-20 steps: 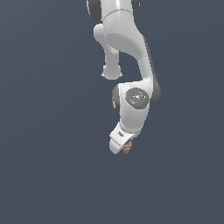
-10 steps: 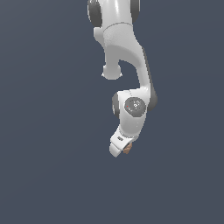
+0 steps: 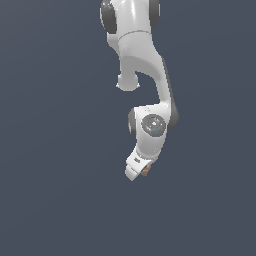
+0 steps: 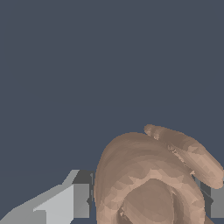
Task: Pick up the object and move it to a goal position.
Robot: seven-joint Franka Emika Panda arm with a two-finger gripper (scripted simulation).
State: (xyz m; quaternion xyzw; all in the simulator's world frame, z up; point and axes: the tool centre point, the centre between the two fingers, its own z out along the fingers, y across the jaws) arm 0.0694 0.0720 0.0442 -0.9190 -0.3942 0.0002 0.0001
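Observation:
The white Panda arm hangs down the middle of the exterior view. My gripper (image 3: 139, 172) is at its lower end, tilted. A small tan-brown bit of the object (image 3: 145, 171) shows at the gripper's tip, mostly hidden by the white hand. In the wrist view the object (image 4: 148, 179) is a large tan-brown curled, lumpy ring sitting between the two grey fingers (image 4: 65, 199). My gripper is around the object, which still rests on the surface.
Only a plain dark blue-grey background shows around the arm in both views. No table edge, goal marker or other thing shows.
The arm has moved slightly down around the object.

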